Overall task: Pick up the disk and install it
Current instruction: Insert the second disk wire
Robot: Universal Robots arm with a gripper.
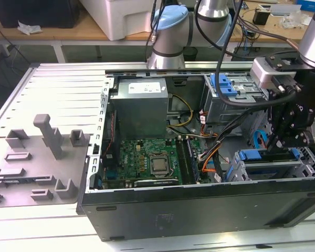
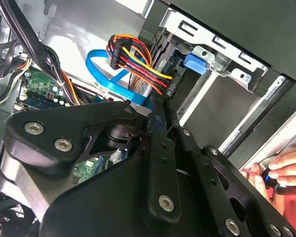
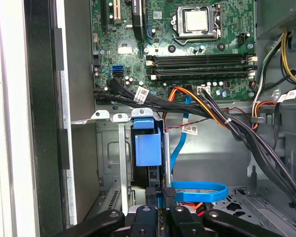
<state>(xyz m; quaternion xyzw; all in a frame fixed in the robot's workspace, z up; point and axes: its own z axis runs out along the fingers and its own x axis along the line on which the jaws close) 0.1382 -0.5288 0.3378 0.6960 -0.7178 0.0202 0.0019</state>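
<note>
Exterior view first: the disk (image 1: 268, 156), known by its blue caddy edge, is standing on edge in the metal drive cage (image 1: 252, 170) at the near corner of the open computer case (image 1: 199, 210), on the exterior view's right. It is sitting in a slot of that cage, with the blue front tab (image 3: 148, 148) facing outward in the first wrist view and the caddy's blue tab (image 2: 196, 63) peeking from the cage in the second wrist view.

The gripper (image 1: 291, 137) is hanging right over the top edge of the disk, and in the first wrist view its black fingers (image 3: 153, 197) are pinching together on the thin blue-and-dark edge, so the gripper (image 3: 160, 195) is closed on the disk. In the second wrist view the gripper (image 2: 160, 123) is pointing down toward the cage.

Just beside the cage, a flat blue data cable (image 3: 197, 191) is looping across the case floor, and a bundle of orange, red and yellow wires (image 2: 138, 64) is running to a connector near the disk. Further in, the green motherboard (image 1: 147, 160) is lying flat, with the grey power supply box (image 1: 140, 107) beyond it. A person's hands are holding a small dark object outside the case. A grey fixture plate (image 1: 37, 157) is lying well apart, on the exterior view's left.
</note>
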